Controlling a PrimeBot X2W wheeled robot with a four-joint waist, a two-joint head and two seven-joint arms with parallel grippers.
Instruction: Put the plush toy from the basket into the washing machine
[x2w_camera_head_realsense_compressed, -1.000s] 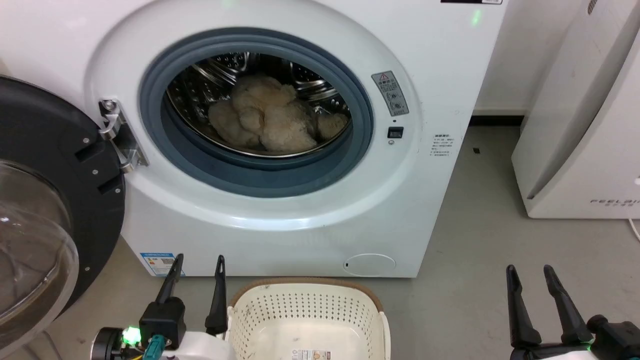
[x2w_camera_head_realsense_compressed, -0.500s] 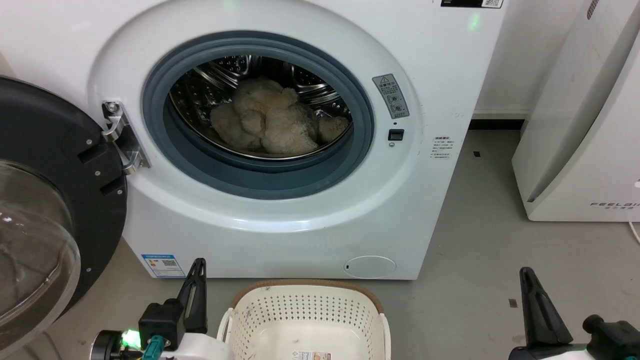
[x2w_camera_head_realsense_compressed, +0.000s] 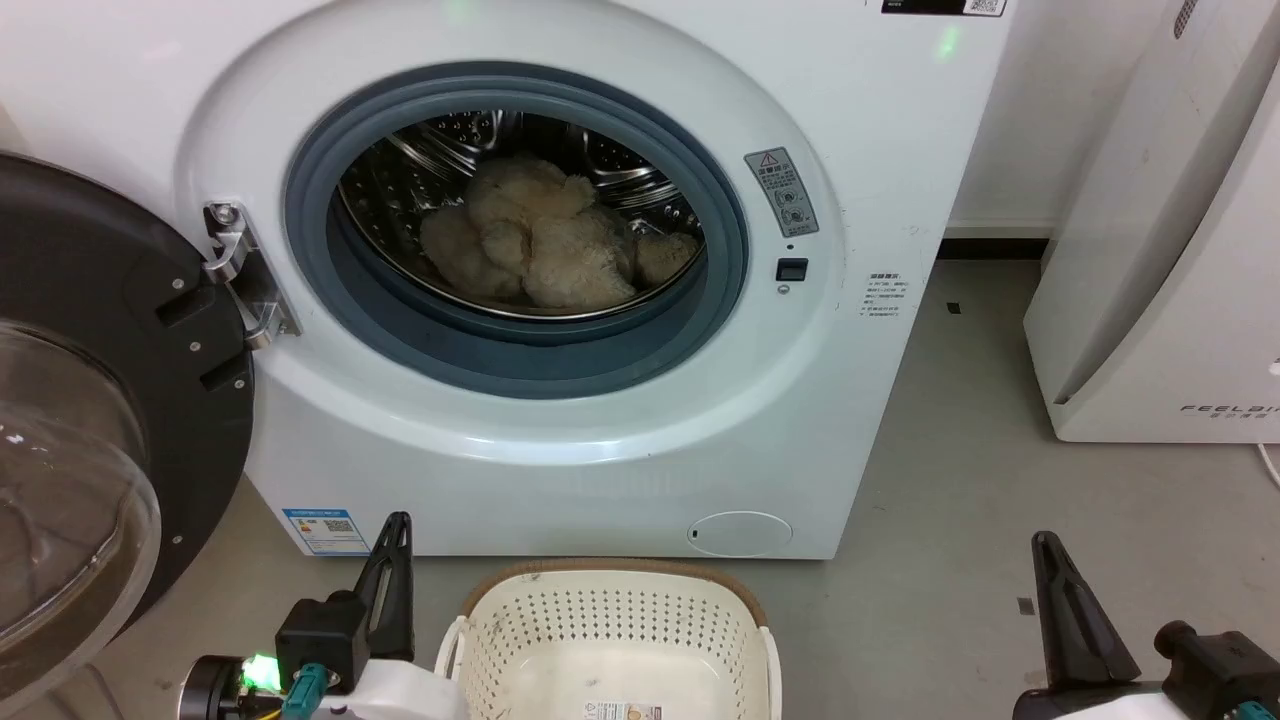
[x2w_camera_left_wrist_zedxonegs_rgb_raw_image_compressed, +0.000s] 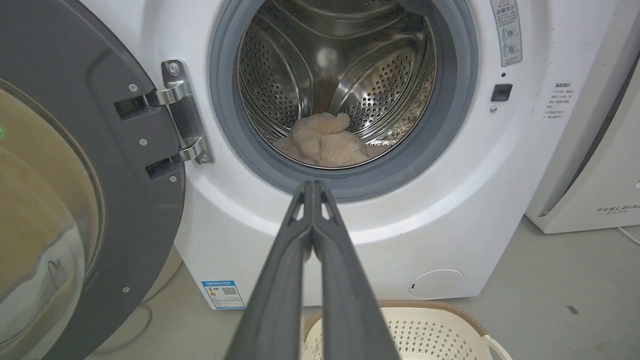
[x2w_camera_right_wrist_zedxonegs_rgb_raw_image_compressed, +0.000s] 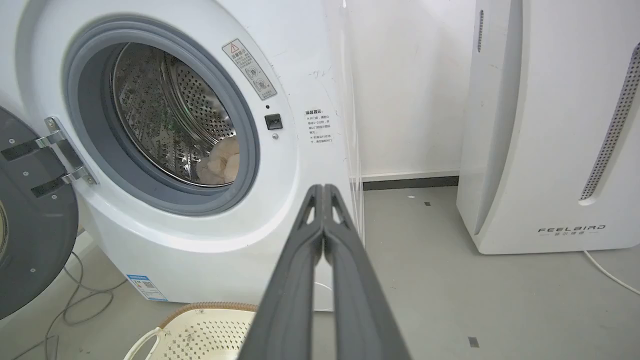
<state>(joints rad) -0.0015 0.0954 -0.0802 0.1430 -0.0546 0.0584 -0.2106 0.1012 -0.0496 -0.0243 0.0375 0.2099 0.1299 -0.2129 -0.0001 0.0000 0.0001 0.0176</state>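
The cream shaggy plush toy (x2w_camera_head_realsense_compressed: 540, 245) lies inside the steel drum of the white washing machine (x2w_camera_head_realsense_compressed: 880, 150), past the grey gasket; it also shows low in the drum as plush toy (x2w_camera_left_wrist_zedxonegs_rgb_raw_image_compressed: 325, 145) and plush toy (x2w_camera_right_wrist_zedxonegs_rgb_raw_image_compressed: 220, 161). The cream basket (x2w_camera_head_realsense_compressed: 610, 640) stands on the floor in front of the machine with only a label on its bottom. My left gripper (x2w_camera_head_realsense_compressed: 393, 530) is shut with nothing in it, low beside the basket's left side, its fingers (x2w_camera_left_wrist_zedxonegs_rgb_raw_image_compressed: 280, 280) pressed together. My right gripper (x2w_camera_head_realsense_compressed: 1047, 548) is shut and holds nothing, to the basket's right.
The black-rimmed glass door (x2w_camera_head_realsense_compressed: 90, 420) stands swung open on the left, hinged at a metal bracket (x2w_camera_head_realsense_compressed: 240, 270). A white FEELBIRD appliance (x2w_camera_head_realsense_compressed: 1170, 260) stands at the right. Bare grey floor (x2w_camera_head_realsense_compressed: 960, 500) lies between it and the machine. Cables (x2w_camera_right_wrist_zedxonegs_rgb_raw_image_compressed: 65, 305) trail by the machine's left foot.
A second ago both grippers stood open with two separate fingers each; both have closed since. The head view has shifted slightly. The toy has stayed in the drum.
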